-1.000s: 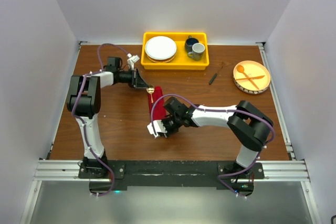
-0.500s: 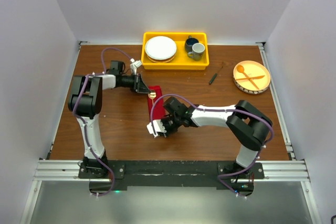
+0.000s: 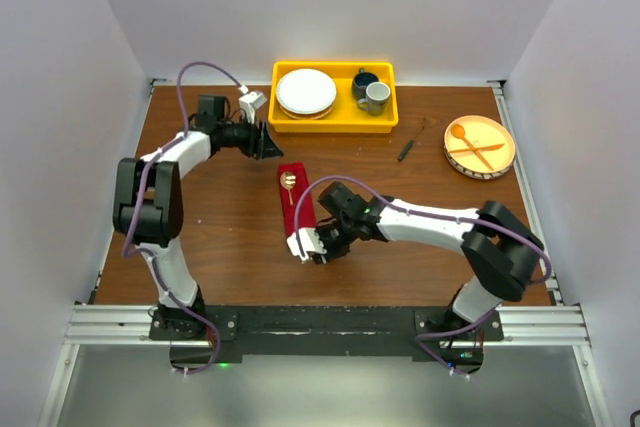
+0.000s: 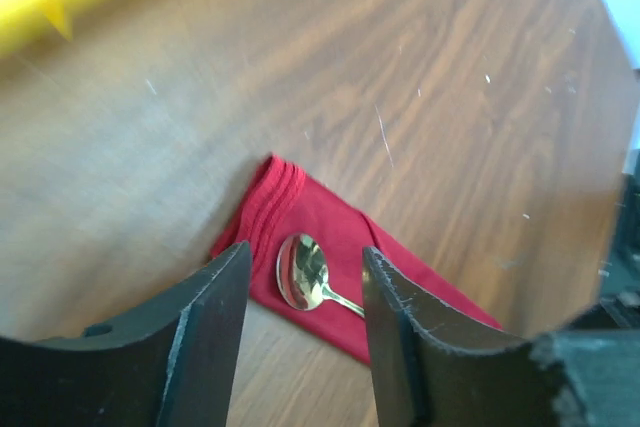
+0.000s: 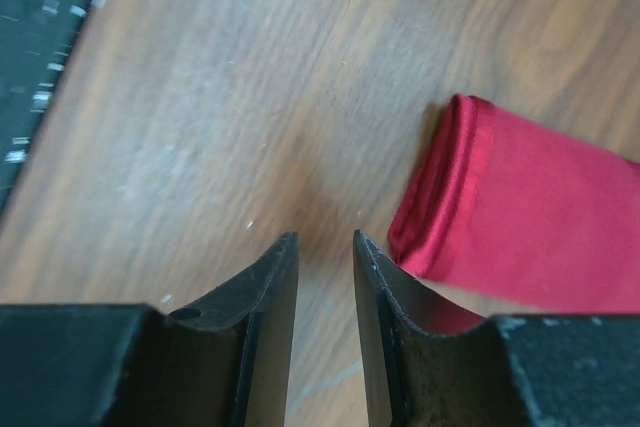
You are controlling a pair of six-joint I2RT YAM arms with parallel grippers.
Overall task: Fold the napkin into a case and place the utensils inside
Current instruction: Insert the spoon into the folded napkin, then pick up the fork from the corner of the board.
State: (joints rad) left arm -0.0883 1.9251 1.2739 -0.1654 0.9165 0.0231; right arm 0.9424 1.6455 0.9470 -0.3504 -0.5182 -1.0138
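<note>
The case point(image 3: 297, 209) lies at frame centre on the desk point(image 3: 220, 227), with the spoon point(image 3: 288, 181) bowl-up at its upper end, handle seemingly inside the fold. My left tool point(image 3: 268, 141), upper left, is spread and empty. My right tool point(image 3: 318, 247), slightly parted and empty, sits beside the lower end, probably to steady it.

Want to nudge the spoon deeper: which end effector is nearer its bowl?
Left. The left end effector hangs just past the bowl of the spoon, at the red case far end. The right end effector sits by the near end, farther from the bowl.
</note>
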